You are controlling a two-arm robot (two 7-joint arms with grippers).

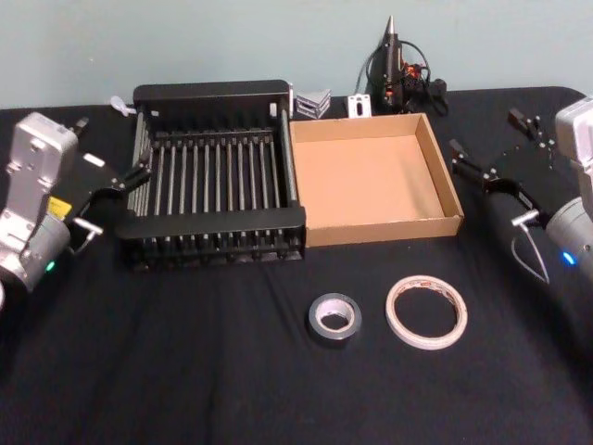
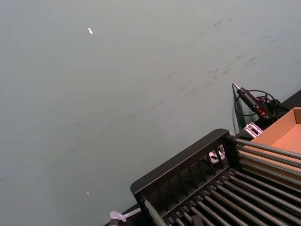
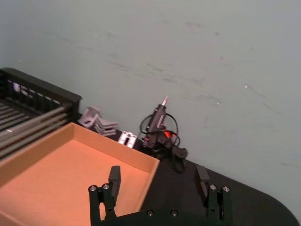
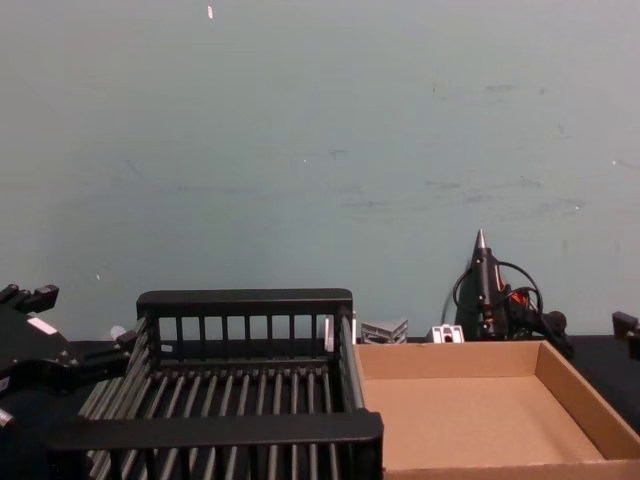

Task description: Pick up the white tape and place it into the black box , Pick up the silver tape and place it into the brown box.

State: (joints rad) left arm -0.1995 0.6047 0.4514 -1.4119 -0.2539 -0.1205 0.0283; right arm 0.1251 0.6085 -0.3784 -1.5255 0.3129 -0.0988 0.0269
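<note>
Tapes: silver tape [image 1: 334, 317] and white tape [image 1: 426, 311] laid unobstructed on counter [image 1: 185, 371].
Clutter: glue gun [image 1: 394, 65] behind brown box [image 1: 375, 181].
Grippers: left gripper [image 1: 116, 176] beside crate [image 1: 218, 176], right gripper [image 3: 157, 183], both released.

Silver tape [image 1: 334, 317] left of white tape [image 1: 426, 311]

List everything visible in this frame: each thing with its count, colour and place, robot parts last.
black box: 1, black slatted crate, far left-centre of table, nothing in it.
brown box: 1, tan cardboard tray, touching the crate's right side, nothing in it.
silver tape: 1, grey roll, lying flat on the near cloth in front of the boxes.
white tape: 1, whitish ring, flat, just right of the silver tape.
glue gun: 1, black, upright behind the tray.
metal brackets: a few, grey, behind the boxes.
tablecloth: 1, black.
left gripper: 1, black, open, left of the crate.
right gripper: 1, black, open, right of the tray.
</note>
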